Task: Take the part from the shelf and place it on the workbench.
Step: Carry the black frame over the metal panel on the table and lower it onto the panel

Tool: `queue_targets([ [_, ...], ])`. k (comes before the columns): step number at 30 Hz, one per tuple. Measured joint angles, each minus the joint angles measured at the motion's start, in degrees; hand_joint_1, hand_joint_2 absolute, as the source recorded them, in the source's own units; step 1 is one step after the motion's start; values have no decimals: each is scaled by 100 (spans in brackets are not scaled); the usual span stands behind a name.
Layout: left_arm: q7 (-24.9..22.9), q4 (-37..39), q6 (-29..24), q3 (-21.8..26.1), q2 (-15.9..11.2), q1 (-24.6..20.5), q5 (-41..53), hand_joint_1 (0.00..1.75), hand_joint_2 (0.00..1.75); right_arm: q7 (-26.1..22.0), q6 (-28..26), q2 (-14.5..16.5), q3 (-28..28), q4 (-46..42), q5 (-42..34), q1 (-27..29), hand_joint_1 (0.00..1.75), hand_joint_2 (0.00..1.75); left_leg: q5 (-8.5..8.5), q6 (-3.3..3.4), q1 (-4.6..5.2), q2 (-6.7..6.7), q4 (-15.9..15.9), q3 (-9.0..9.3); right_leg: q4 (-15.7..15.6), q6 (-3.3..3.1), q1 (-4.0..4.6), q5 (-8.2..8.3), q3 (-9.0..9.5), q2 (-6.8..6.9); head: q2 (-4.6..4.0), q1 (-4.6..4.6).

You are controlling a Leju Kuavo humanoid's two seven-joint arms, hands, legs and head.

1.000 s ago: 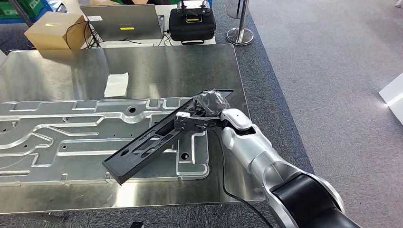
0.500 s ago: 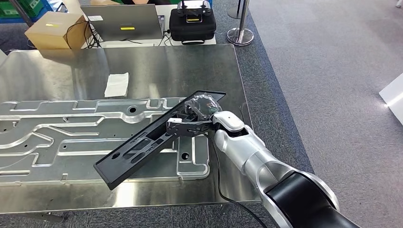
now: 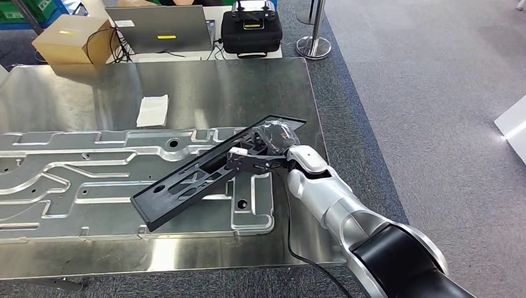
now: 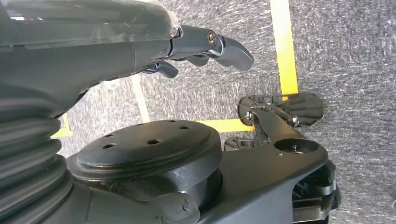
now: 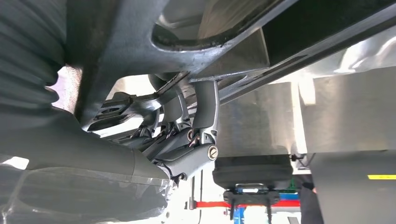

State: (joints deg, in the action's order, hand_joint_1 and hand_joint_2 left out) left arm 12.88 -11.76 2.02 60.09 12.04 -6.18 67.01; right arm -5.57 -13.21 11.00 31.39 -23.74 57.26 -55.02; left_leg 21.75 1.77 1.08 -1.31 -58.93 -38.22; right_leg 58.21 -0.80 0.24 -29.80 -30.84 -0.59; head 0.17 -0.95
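Since half a second ago, the long black part (image 3: 214, 172) has swung slightly toward 2 o'clock, clamped in the right hand (image 3: 263, 151) above the workbench (image 3: 205, 87). Left hand (image 4: 205, 46) hangs empty, fingers apart. Placing step: next, lower it flat and let go.

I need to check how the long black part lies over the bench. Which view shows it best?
The head view: the whole black part shows, slanting over the workbench, gripped by the right hand. The right wrist view catches just some of its upper side up close. The left wrist view faces the floor.
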Motion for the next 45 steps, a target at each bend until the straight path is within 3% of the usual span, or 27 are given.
queue_targets([
  [1, 15, 0, 1, -9, -3, -2, 40, 0, 175, -7, -5, -25, -1, 0, -22, 6, 175, 175, 0, 0, 0, 0, 0, 0, -1, 0, 0, 0, 0, 0, 0, 0],
  [5, 36, 0, 50, -45, -22, -1, 112, 0, 175, -51, -24, -125, -7, 0, -93, 40, 0, 175, 0, 0, 0, 0, 0, 0, -1, 0, 0, 0, 1, 0, 1, 0],
  [30, 414, 0, 286, -202, -100, 134, 257, 0, 175, -189, -172, -774, -180, -51, -483, 422, 0, 175, 3, 3, 0, 0, 0, 11, -7, 0, 0, 0, 16, 0, 1, 0],
  [34, 621, 0, 486, -195, -114, 163, 120, 0, 0, -378, -193, -819, -282, -137, -739, 489, 0, 175, 3, 4, 0, 0, 0, 13, -8, 0, 0, 0, 16, 1, 0, 0],
  [45, 651, 0, 580, -107, -131, 191, -12, 0, 0, -797, -343, -956, -841, -940, -1568, 1000, 0, 175, 18, 14, 5, -1, -5, 18, -16, 5, -5, -2, 27, 1, 1, 1],
])
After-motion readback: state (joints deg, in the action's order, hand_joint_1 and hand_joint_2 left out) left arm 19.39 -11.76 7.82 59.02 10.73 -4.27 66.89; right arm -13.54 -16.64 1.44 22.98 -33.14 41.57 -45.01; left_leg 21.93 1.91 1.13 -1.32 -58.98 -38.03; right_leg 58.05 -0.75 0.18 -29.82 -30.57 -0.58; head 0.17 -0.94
